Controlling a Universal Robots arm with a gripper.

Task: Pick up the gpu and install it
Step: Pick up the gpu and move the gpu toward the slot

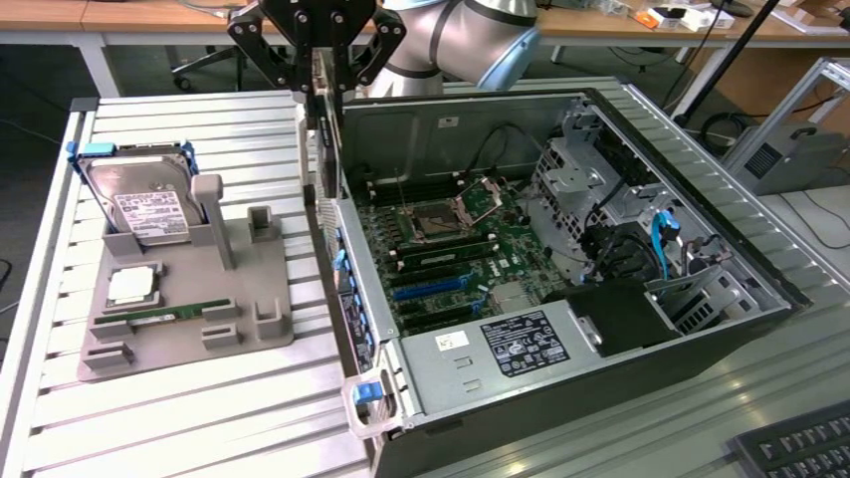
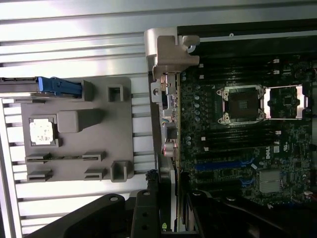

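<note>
Clamping the gpu [image 1: 322,149] at eleven o'clock of the exterior view, the tool [image 1: 320,92] hangs over the computer case [image 1: 452,119] rim. It is likely light, stiff and fragile: grip the board's edges.

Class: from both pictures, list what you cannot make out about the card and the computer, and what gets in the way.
- Exterior view: the gpu hangs edge-on in the gripper, so its face cannot be seen.
- Exterior view: the arm is cut off by the picture's upper edge.
- Wrist view: the gripper's dark fingers hide part of the motherboard.
- Exterior view: the print on the power supply label is too small.
</note>
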